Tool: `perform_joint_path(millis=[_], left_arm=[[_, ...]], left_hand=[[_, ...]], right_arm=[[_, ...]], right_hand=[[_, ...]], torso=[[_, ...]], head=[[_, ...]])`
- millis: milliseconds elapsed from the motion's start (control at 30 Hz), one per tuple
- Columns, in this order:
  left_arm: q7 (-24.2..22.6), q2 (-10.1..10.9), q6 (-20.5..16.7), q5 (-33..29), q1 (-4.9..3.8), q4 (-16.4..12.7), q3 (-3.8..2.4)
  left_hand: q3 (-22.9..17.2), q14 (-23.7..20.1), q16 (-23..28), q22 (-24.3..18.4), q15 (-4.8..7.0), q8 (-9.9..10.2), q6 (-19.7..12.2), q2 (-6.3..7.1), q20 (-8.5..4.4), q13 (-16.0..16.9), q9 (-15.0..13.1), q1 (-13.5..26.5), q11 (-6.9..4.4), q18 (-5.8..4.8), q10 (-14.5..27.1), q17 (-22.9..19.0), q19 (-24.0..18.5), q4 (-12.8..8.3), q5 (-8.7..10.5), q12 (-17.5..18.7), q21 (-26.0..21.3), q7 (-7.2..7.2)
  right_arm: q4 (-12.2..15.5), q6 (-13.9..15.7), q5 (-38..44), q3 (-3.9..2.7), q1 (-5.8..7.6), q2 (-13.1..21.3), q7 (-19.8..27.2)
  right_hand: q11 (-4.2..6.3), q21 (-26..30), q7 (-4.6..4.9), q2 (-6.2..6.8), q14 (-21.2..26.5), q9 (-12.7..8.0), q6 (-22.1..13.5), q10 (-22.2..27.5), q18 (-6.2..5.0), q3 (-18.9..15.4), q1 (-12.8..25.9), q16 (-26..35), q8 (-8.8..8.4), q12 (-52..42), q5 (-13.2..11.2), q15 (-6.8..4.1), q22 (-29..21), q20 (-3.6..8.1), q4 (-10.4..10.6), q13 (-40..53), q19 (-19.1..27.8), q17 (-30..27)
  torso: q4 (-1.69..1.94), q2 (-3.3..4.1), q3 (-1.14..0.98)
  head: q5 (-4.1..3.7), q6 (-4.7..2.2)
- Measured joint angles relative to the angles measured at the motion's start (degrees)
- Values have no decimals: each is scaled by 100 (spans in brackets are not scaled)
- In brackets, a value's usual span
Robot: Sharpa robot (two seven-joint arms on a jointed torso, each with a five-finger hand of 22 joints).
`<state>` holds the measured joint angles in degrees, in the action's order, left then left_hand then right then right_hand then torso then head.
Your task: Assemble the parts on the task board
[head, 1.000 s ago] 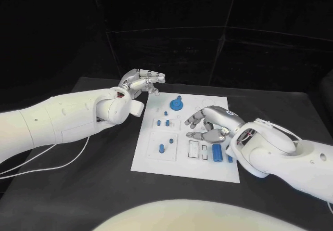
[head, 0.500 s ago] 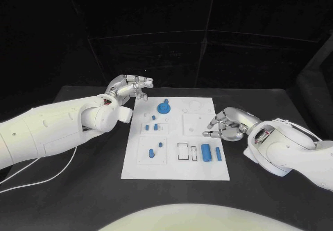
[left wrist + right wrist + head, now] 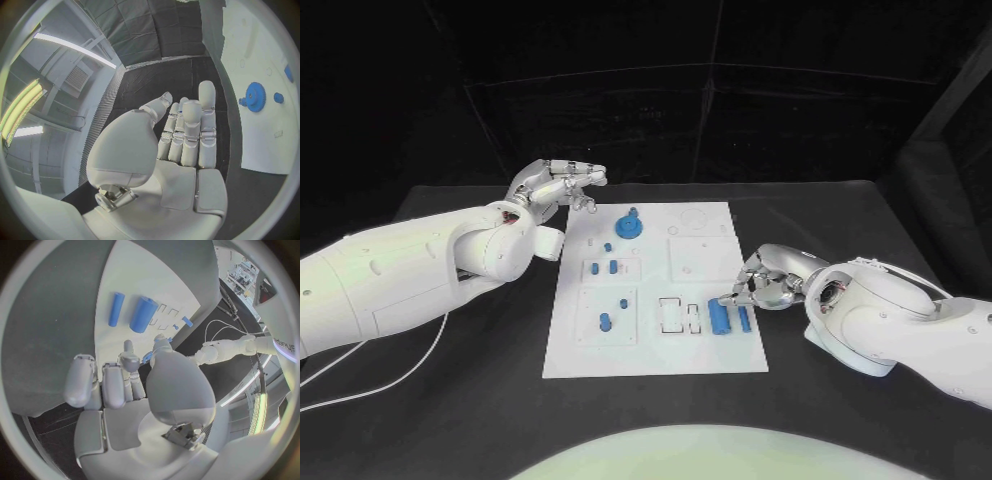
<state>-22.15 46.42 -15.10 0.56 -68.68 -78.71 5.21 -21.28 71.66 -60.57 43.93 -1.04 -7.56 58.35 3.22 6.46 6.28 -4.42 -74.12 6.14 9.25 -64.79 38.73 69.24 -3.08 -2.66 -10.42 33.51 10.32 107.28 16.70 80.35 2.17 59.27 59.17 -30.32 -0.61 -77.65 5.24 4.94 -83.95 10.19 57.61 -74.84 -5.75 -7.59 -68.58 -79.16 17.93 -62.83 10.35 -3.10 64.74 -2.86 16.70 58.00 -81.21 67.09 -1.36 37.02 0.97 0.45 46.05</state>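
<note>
The white task board (image 3: 678, 345) lies in the middle of the table. A blue gear (image 3: 629, 226) stands near its far end, and small blue pegs (image 3: 604, 267) sit in its left half. A thick blue cylinder (image 3: 720, 317) and a thin blue bar (image 3: 744, 318) lie near its right edge. My right hand (image 3: 762, 279) hovers at that edge just beyond them, fingers loosely bent and holding nothing. My left hand (image 3: 560, 186) is raised off the board's far left corner, empty. The left wrist view shows the gear (image 3: 255, 96) past the left hand's straight fingers (image 3: 187, 130). The cylinder (image 3: 144, 314) lies ahead of the right hand's fingers (image 3: 112, 382).
The black table (image 3: 473, 400) surrounds the board. A white cable (image 3: 408, 360) trails across it under my left arm. Empty slots (image 3: 671, 314) lie on the board left of the cylinder, and a square recessed plate (image 3: 698, 258) sits beyond them.
The camera has shifted. My right hand has drawn back from over the board's middle to its right edge. My left hand stays by the far left corner.
</note>
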Motion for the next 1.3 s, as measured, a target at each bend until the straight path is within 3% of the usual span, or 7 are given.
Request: perform_joint_path(millis=[133, 367, 700, 1033, 1200, 1300], left_arm=[[0, 5, 0, 0, 0, -1, 1], [0, 8, 0, 0, 0, 4, 3], [1, 8, 2, 0, 0, 10, 6], [9, 5, 6, 0, 1, 19, 9], [13, 10, 10, 0, 1, 20, 9], [16, 11, 14, 0, 2, 19, 9]], left_hand=[[5, 0, 0, -3, 0, 0, 0, 0, 0, 0, 0, 0, 0, 0, 0, 0, 0, -5, 0, 0, 0, 0], [16, 0, 0, -8, 0, 0, 0, 0, 0, 5, 0, 0, 0, 0, 0, 0, 0, -17, 0, 0, 0, 0], [16, 0, 0, -7, 0, 0, 0, 0, 0, 5, 0, 0, 0, 0, 0, 0, 0, -17, 0, 0, 0, 0], [16, 0, 0, -7, 0, 0, 0, 0, 0, 4, 0, 0, 0, 0, 0, 0, 0, -17, 0, 0, 0, 0], [16, 0, 0, -6, 0, 0, 0, 0, 0, 4, -1, 0, 0, 0, 0, 1, 0, -17, 0, 0, 0, 0], [32, -21, 0, -12, -21, 0, 0, 0, 0, 4, 0, 0, -21, 0, 20, -8, 0, 0, 0, 0, 0, 0]], right_arm=[[-13, -45, 78, 7, -107, -120, -63], [-89, -87, 190, 5, -173, -226, -104], [-241, -288, 340, 4, -197, -353, -224], [-357, -445, 489, -24, -292, -611, -296], [-379, -451, 551, -32, -306, -652, -302], [-375, -436, 553, -36, -310, -664, -302]], right_hand=[[0, 0, -2, -19, 0, 78, -44, -41, 0, -73, -20, -101, 90, -175, 100, 0, 22, 0, -9, 243, 0, 167], [0, -21, -22, -52, 0, 219, -64, -82, 0, -138, -54, -187, 233, -323, 198, 1, 35, 0, -4, 485, 0, 357], [0, -21, -41, -53, 1, 286, -83, -81, -1, -173, -56, -187, 266, -323, 198, 1, 41, 0, 0, 510, 1, 390], [0, -21, -29, -167, 1, 426, -154, -81, -1, -190, -171, -208, 360, -323, 325, 1, 63, 0, -16, 586, 1, 423], [0, -21, -19, -250, 1, 520, -228, -81, -2, -224, -292, -208, 447, -323, 619, 1, 71, 0, -32, 640, 1, 423], [21, -21, -25, -300, -1, 576, -296, -58, -1, -202, -491, -208, 488, -276, 1106, 0, 61, 0, -83, 620, 1, 408]], torso=[[3, 3, 0], [3, 5, 3], [3, 3, 6], [10, 3, 7], [8, 2, 11], [5, -1, 13]], head=[[-3, 9], [6, 24], [1, 36], [26, 47], [44, 58], [49, 63]])
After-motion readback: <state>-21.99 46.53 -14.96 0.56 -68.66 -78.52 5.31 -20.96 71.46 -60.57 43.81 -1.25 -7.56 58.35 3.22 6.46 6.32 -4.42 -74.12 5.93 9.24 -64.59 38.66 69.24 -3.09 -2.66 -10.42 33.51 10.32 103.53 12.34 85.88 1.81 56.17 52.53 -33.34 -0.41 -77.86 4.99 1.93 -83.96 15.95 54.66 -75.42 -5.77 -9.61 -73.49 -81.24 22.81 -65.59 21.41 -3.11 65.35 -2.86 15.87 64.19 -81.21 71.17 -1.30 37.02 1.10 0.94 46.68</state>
